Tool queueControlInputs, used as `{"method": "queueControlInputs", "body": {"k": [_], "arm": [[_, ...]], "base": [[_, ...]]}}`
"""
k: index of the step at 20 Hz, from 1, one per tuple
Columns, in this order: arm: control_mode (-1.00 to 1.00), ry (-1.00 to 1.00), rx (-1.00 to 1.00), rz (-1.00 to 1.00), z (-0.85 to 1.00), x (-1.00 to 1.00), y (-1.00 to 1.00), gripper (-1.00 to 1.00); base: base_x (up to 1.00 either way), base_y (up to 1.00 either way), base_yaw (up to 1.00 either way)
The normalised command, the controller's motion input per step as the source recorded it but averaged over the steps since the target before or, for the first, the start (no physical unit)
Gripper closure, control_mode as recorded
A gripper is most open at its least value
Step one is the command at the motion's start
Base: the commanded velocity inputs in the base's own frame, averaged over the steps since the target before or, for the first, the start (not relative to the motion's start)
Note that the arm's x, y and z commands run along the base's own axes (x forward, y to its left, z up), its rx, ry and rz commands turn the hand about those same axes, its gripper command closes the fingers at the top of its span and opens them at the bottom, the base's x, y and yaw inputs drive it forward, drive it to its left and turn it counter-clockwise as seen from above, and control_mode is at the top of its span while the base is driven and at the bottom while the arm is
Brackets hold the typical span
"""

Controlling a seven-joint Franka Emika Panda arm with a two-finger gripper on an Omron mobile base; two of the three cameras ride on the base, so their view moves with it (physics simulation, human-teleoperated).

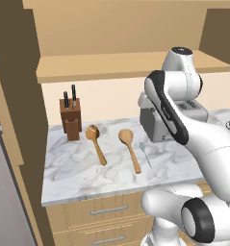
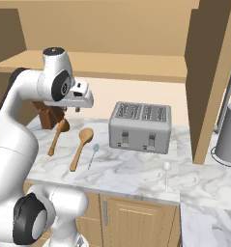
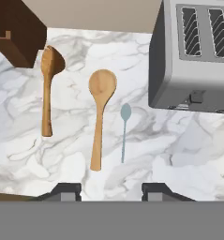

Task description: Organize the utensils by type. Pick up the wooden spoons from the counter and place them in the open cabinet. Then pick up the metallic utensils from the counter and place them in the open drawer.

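Two light-brown wooden spoons, one [image 3: 47,89] at the hand view's left and one [image 3: 100,115] at its centre, are seen lying apart on the white-and-grey marbled table [image 3: 179,150]. A thin bluish metal spoon [image 3: 124,131] lies just right of the central one. A small whitish utensil [image 2: 166,174] lies right of centre in the right base view. The claw [image 3: 111,191] is held spread above the table, pinching nothing.

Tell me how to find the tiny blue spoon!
Start at the silver toaster on the marble counter. Just beside it lies the bluish metal spoon, next to two wooden spoons. It is far thinner and shorter than they are, and not brown.
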Motion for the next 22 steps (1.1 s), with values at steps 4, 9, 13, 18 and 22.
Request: {"method": "queueControlInputs", "body": {"k": [4,9,13,18,22], "arm": [[-1.00,0.00,0.00,0.00,-0.01,-0.05,0.00,-1.00],[-1.00,0.03,0.00,0.00,-0.32,-0.19,0.08,-1.00],[-1.00,0.00,0.02,0.00,-0.50,-0.30,0.07,-1.00],[-1.00,-0.02,0.12,0.00,-0.56,-0.17,0.03,-1.00],[-1.00,-0.17,0.08,0.00,-0.66,-0.08,0.04,-1.00]], "base": [[0.00,0.00,0.00],[0.00,0.00,0.00],[0.00,0.00,0.00],[0.00,0.00,0.00],[0.00,0.00,0.00]]}}
